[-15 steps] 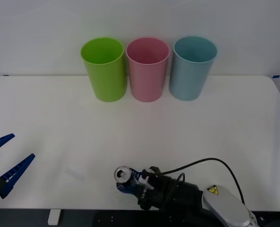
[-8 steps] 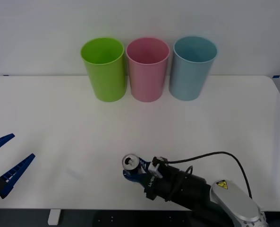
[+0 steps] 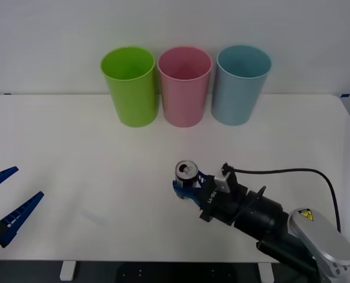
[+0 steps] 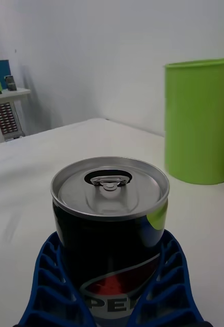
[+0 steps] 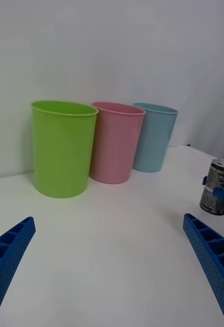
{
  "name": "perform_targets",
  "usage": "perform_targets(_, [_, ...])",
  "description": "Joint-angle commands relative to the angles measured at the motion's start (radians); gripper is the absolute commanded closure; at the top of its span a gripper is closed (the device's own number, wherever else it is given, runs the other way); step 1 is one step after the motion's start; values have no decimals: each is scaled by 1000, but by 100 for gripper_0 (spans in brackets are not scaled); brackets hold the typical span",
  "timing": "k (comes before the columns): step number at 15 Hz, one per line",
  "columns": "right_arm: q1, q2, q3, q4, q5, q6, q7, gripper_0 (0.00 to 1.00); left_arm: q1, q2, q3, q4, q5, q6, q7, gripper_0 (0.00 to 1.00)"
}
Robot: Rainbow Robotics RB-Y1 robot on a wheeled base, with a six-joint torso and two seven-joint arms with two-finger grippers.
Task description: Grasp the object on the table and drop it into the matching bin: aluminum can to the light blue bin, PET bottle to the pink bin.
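My right gripper (image 3: 185, 184) is shut on the aluminum can (image 3: 186, 172), a small upright can with a silver pull-tab top, held over the white table (image 3: 74, 153) near its front middle. The right wrist view shows the can (image 4: 112, 225) clamped between the blue ribbed fingers (image 4: 165, 286). The left wrist view also catches the can (image 5: 217, 186) off to one side. At the back stand the light blue bin (image 3: 241, 85) and the pink bin (image 3: 185, 85), seen again as pink (image 5: 116, 142) and light blue (image 5: 152, 137). My left gripper (image 3: 6, 203) waits open at the front left edge.
A lime green bin (image 3: 130, 85) stands left of the pink one, also in the right wrist view (image 4: 199, 134) and left wrist view (image 5: 63, 147). A black cable (image 3: 293, 172) arcs over the right arm. A wide stretch of bare tabletop lies between the can and the bins.
My right gripper has carried the can up off the front edge, forward and to the right, toward the bins. The left arm has stayed still.
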Motion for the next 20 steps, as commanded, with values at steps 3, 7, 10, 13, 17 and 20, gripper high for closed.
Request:
perform_targets(3, [-1, -9, -77, -91, 29, 4, -173, 100, 0, 0, 0, 0, 0, 0, 0, 0])
perform_targets(7, [-1, -8, -142, -185, 55, 21, -295, 100, 0, 0, 0, 0, 0, 0, 0, 0])
perform_targets(10, [-1, -11, -192, -269, 86, 105, -323, 100, 0, 0, 0, 0, 0, 0, 0, 0])
perform_targets(13, [-3, -21, -219, -340, 133, 277, -319, 100, 0, 0, 0, 0, 0, 0, 0, 0])
perform_targets(17, [-50, -63, -231, -351, 136, 434, -323, 100, 0, 0, 0, 0, 0, 0, 0, 0])
perform_targets(20, [-99, -87, -274, -331, 136, 440, -337, 100, 0, 0, 0, 0, 0, 0, 0, 0])
